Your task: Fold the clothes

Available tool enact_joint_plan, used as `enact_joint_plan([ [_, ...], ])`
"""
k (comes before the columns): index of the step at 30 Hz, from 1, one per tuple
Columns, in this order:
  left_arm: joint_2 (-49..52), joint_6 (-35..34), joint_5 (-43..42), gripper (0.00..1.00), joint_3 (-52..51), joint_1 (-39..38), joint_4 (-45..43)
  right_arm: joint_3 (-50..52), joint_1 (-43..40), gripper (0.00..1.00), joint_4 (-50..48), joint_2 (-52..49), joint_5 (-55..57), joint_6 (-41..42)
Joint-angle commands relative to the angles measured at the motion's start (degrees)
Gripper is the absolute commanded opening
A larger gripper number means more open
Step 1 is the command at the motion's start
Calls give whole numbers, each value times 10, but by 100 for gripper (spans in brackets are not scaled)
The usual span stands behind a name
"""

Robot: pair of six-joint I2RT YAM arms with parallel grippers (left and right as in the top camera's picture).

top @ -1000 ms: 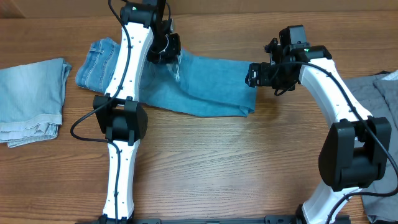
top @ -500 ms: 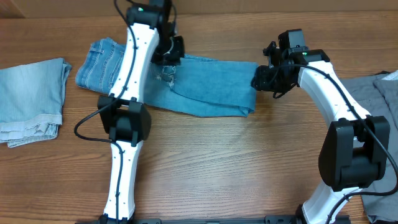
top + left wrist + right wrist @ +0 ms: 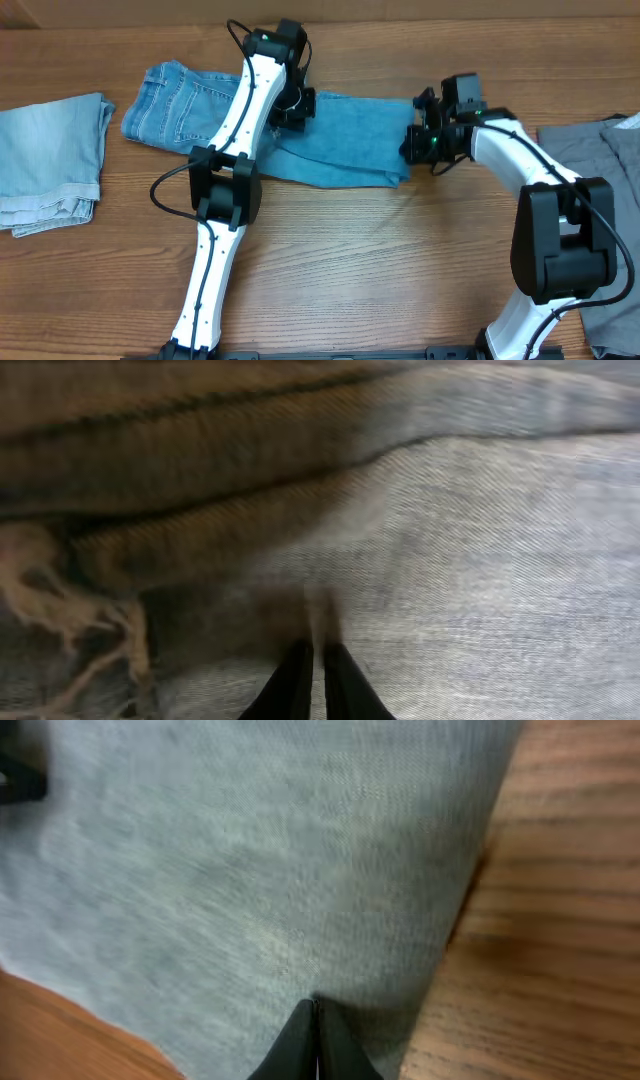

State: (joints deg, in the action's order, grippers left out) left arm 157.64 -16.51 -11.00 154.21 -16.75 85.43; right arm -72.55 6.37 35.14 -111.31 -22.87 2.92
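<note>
The jeans lie across the upper middle of the table. The left claw and the right claw are each pressed together, tips down on the cloth. To fold well, I think both should pinch an edge tight and lift evenly.

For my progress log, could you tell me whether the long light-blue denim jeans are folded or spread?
Partly folded: the long light-blue denim jeans lie stretched out, with one layer overlapping another.

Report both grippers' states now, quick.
Left gripper: closed, empty, on the jeans.
Right gripper: closed, empty, on the jeans near their edge.
</note>
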Motion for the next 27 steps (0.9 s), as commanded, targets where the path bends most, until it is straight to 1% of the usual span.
enact_joint_plan([
  [1,11,-2,23,10,7,2,0,50,0,4,-47,-4,-10,-3],
  [3,11,-2,22,4,8,2,-1,56,0,4,-56,-4,-15,-3],
  [6,6,-9,15,4,18,2,0,25,-4,4,-43,1,-46,-3],
  [8,0,-9,7,4,36,2,5,-10,-11,16,-13,12,-49,-3],
  [9,-3,-9,7,4,45,2,8,-25,-15,20,1,18,-49,-4],
  [10,-3,-9,7,4,54,2,12,-39,-20,27,15,27,-49,-4],
  [11,-4,-8,7,5,67,2,17,-48,-27,47,25,35,-49,-4],
  [12,-4,-8,7,9,72,2,18,-51,-33,62,27,39,-48,-4],
  [13,-4,-9,7,18,73,2,16,-51,-43,71,27,40,-49,-4],
  [15,-3,-9,11,27,70,2,14,-47,-57,84,26,38,-36,-3],
  [16,-3,-9,12,31,68,2,11,-43,-65,91,29,38,-8,-4],
  [18,-3,-9,14,35,61,2,6,-33,-66,93,22,38,18,-7],
  [20,-2,-9,21,37,55,2,0,-21,-64,93,9,38,18,-18],
  [23,-3,-9,23,38,54,2,0,15,-63,93,-38,35,17,-19],
  [25,-3,-8,34,39,54,2,0,41,-63,93,-77,28,-10,-19],
  [27,-3,-8,40,40,54,2,0,53,-63,93,-95,10,-48,-19],
])
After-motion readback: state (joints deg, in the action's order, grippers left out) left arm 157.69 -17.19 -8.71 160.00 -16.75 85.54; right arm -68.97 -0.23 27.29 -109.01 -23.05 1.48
